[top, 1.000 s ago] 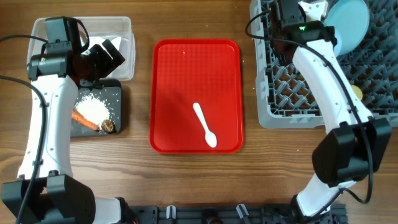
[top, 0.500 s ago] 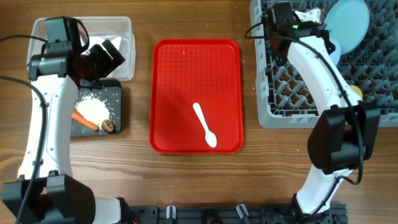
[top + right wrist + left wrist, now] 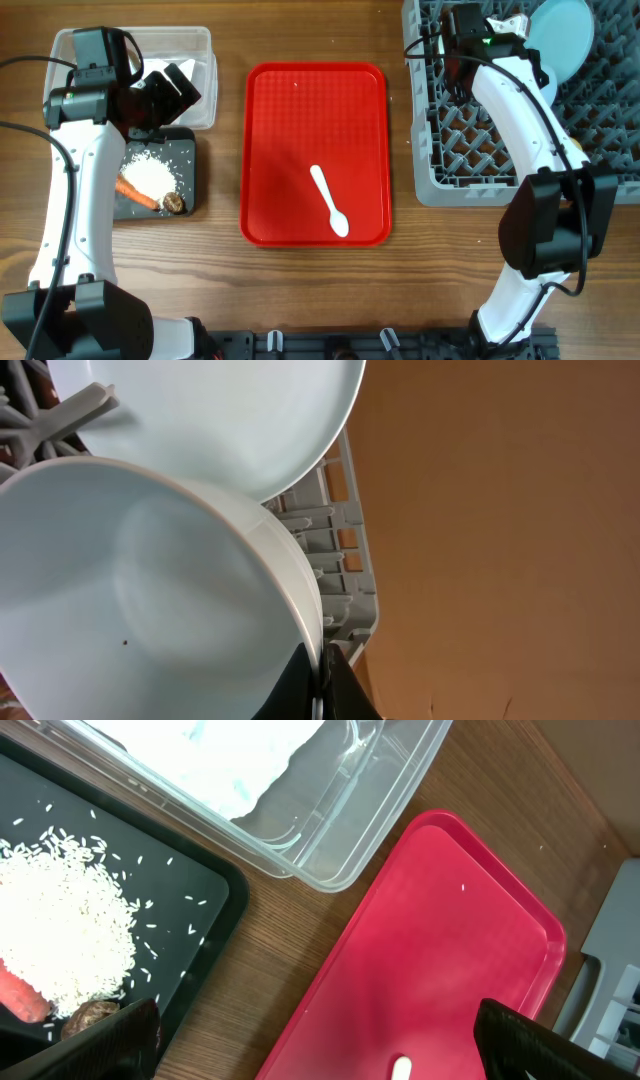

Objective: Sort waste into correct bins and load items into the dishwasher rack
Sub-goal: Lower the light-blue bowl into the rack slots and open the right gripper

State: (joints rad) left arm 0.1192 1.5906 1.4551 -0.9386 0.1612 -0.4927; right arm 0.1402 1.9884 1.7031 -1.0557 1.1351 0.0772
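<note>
The grey dishwasher rack [image 3: 600, 130] is the largest thing we see, sitting at the right edge of the wooden surface [image 3: 300, 290], its grid base and rows of pegs open to view. The right arm lies across the rack's left half and hides much of it from above.

The flat red tray [image 3: 315, 120] lies in the middle of the surface, well apart from the rack.

At the far left stands the clear tub [image 3: 195, 45] with white crumpled paper [image 3: 230, 760] inside. The black tray [image 3: 188, 160] sits just in front of it, their edges touching or nearly so. The left claw [image 3: 170, 88] hangs over the line where these two meet, jaws spread wide and holding nothing, and it blocks part of both from the overhead view.

The round light-blue plate [image 3: 565, 40] stands tilted among the pegs at the rack's far corner. The light-blue bowl [image 3: 150, 610] is just in front of it, overlapping the plate in the right wrist view. We cannot tell whether they touch. The right claw [image 3: 318, 670] is pinched tight on the bowl's rim.

The white plastic spoon [image 3: 329, 201] lies alone on the red tray, bowl end nearest us.

On the black tray we see a heap of white rice [image 3: 150, 172], an orange carrot piece [image 3: 135, 193] beside it, and a small brown lump [image 3: 173, 203].
</note>
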